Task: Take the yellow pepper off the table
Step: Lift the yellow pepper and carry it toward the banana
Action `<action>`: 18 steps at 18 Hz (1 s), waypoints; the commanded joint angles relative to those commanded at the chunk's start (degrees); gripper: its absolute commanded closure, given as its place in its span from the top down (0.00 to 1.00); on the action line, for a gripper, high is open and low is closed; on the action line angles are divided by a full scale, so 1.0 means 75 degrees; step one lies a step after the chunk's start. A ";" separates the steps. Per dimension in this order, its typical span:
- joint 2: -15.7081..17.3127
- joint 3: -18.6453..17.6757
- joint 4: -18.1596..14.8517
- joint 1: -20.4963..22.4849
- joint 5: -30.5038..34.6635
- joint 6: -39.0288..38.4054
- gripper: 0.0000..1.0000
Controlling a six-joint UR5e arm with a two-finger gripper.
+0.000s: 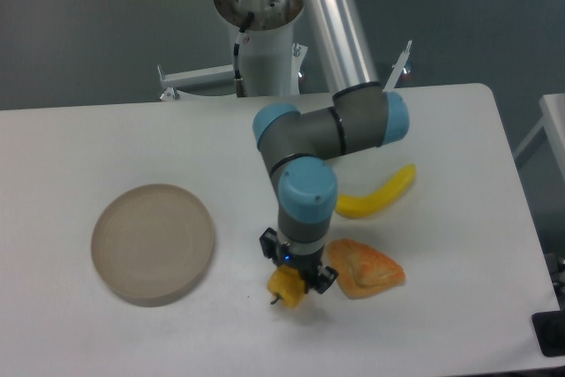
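Nearest the camera, the yellow pepper point(287, 288) sits low on the table point(441, 324), a little right of centre along the near edge. Only its lower part shows, a lumpy yellow-orange body with a short dark stem pointing down and to the left. The gripper point(297, 276) comes down on it from above, and its two dark fingers point(324, 281) stand close against the pepper's sides, so it appears to be clamped on the pepper. Whether the pepper rests on the tabletop or hangs just clear of it cannot be told from this view.

Just right of the gripper, touching or almost touching its right finger, lies a flat orange triangular pastry point(368, 267). To the left, well apart from the pepper, a round beige plate point(153, 242) lies flat on the white surface.

Farther back, above the pastry, a long curved banana point(377, 192) lies with its tip pointing up and to the right. The arm's blue-capped wrist joint point(307, 193) stands directly over the gripper, partly hiding the banana's left end. From there the grey forearm point(331, 130) bends up and right toward a second blue joint, then joins a silver tube running to the far edge, where the arm's base post point(261, 33) rises behind the table.
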 joint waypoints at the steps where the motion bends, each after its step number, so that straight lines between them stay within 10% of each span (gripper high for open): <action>1: 0.0048 0.0071 -0.0212 0.0164 0.0000 0.0023 0.21; 18: 0.0435 0.0341 -0.1502 0.1268 0.0981 0.3444 0.19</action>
